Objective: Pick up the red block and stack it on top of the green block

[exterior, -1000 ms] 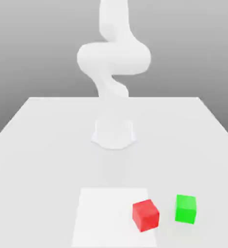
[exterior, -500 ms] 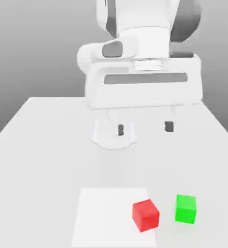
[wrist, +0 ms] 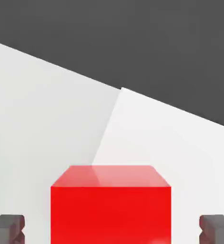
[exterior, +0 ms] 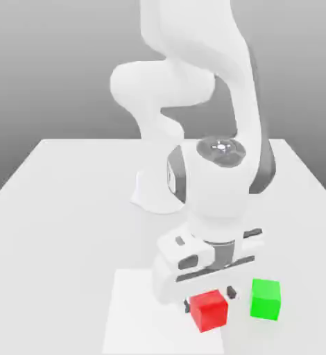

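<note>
The open gripper (exterior: pixel 209 299) straddles the red block (exterior: pixel 209 311), its fingers apart on either side, near the white patch's right edge; the green block (exterior: pixel 265 299) sits just right on the tabletop (exterior: pixel 55 243)

Pale grey, smooth flat tabletop (exterior: pixel 62 243), bearing a white rectangular flat patch (exterior: pixel 145 326), a plain red cube (exterior: pixel 209 312) overlapping its edge, and a bright green cube (exterior: pixel 265 299) beside
</note>
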